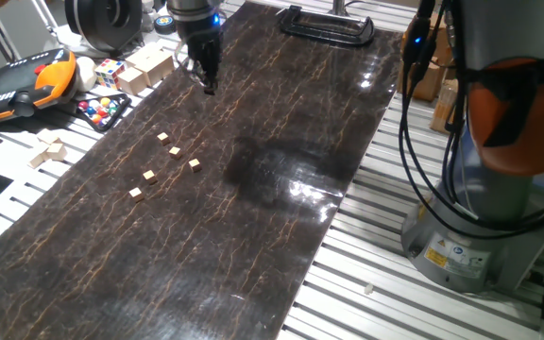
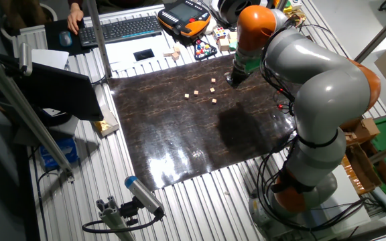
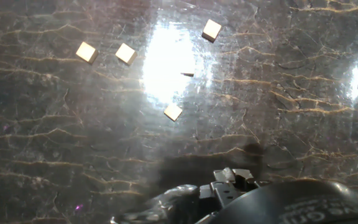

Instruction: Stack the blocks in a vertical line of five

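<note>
Five blocks point(image 1: 162, 137) lie scattered, unstacked, on table point(image 1: 253, 246).

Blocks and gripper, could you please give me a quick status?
Gripper above the mat, holding nothing; jaw state unclear. Five blocks scattered flat, none stacked. Nothing between them.

We count five small tan blocks point(image 1: 162, 138) point(image 1: 175, 151) point(image 1: 195, 164) point(image 1: 149, 176) point(image 1: 136, 193) lying singly on the counter point(image 1: 253, 236). The hand view shows only four point(image 3: 86, 52) point(image 3: 126, 53) point(image 3: 212, 30) point(image 3: 173, 112). Beside the counter sit one multicoloured puzzle cube point(image 1: 110, 71) and, as far as we can make out, several larger pale wooden blocks point(image 1: 149, 68).
</note>
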### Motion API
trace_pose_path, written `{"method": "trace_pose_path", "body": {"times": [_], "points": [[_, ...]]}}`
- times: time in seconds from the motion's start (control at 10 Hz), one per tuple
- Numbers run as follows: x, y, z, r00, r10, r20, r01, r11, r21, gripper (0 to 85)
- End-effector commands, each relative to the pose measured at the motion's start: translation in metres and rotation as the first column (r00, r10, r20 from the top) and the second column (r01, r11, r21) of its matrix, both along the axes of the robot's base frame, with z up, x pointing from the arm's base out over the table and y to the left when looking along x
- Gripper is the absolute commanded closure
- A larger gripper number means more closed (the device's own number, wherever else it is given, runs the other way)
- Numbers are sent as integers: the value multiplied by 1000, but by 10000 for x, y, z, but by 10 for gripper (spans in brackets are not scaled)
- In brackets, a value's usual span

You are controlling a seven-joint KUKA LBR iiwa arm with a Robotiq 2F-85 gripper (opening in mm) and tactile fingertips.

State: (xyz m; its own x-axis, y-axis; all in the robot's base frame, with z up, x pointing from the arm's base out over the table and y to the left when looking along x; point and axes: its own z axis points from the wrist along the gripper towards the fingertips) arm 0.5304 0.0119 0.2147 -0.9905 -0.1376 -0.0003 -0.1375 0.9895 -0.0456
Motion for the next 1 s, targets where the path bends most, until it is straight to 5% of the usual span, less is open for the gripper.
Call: {"method": "trace_pose_path", "body": {"times": [0.0, 0.6, 0.9], "points": [[16, 29, -44, 1000, -1, 2, 1, 1000, -4, 843], [78, 184, -477, 999, -12, 30, 12, 1000, 3, 843], [97, 214, -575, 999, -29, 35, 28, 1000, 13, 843]]}}
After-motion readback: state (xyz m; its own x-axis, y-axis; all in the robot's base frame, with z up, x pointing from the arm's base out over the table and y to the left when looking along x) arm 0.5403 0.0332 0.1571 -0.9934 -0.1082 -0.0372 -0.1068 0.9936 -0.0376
